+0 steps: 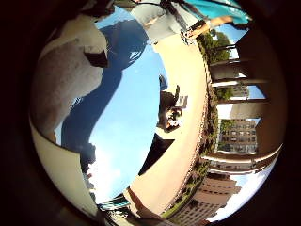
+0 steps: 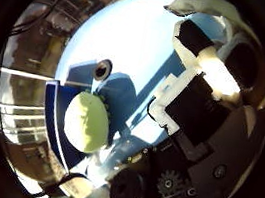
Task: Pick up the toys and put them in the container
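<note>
One yellow-green toy (image 2: 87, 122) sits in a dark blue container (image 2: 53, 117) on the blue table (image 2: 131, 43), just off your hand's (image 2: 197, 104) thumb side. Your fingers look extended, holding nothing. You appear between toys; next, seek another.

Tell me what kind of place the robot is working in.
Probably an outdoor courtyard in sunlight: multi-storey buildings, trees and pale pavement surround a blue table.

Ball (image 2: 87, 122) lies in container (image 2: 52, 111)
</note>
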Action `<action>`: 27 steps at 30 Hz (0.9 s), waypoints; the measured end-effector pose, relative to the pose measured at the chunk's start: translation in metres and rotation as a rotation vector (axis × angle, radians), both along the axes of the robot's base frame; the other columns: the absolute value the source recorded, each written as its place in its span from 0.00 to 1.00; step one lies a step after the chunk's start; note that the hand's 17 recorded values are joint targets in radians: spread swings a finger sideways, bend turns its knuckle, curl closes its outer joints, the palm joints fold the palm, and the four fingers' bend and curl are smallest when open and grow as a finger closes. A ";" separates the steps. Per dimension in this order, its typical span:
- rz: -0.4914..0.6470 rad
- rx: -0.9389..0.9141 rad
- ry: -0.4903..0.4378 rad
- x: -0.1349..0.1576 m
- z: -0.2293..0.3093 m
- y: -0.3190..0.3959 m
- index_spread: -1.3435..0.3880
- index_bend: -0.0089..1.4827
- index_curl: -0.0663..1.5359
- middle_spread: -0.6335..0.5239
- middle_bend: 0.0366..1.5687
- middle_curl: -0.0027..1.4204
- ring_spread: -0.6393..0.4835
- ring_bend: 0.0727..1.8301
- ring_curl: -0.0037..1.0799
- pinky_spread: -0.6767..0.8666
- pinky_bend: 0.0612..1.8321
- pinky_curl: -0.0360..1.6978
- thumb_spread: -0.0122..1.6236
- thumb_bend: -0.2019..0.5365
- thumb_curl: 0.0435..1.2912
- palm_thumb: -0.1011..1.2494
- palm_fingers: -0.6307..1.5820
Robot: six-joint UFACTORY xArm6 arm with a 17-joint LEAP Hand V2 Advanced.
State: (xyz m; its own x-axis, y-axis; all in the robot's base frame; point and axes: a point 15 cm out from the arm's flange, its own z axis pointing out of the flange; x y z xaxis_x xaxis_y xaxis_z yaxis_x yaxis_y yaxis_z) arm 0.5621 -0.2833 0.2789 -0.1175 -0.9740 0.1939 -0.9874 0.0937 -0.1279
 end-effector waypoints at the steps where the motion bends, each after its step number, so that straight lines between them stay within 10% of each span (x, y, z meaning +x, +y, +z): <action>1: -0.007 0.003 0.008 -0.006 0.005 -0.001 0.44 0.49 0.29 0.40 0.70 0.61 0.53 0.72 0.67 0.58 0.80 0.36 0.77 0.27 0.30 0.72 0.78; 27: 0.268 0.201 -0.050 -0.102 0.206 0.255 0.36 0.53 0.62 0.41 0.80 0.68 0.50 0.82 0.70 0.52 0.86 0.46 0.82 0.25 0.32 0.73 0.70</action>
State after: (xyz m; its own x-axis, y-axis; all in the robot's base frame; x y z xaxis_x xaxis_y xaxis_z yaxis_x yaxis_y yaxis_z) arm 0.4600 -0.0281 0.4849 0.1432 -0.9897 -0.0042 -0.9732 -0.1400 -0.1824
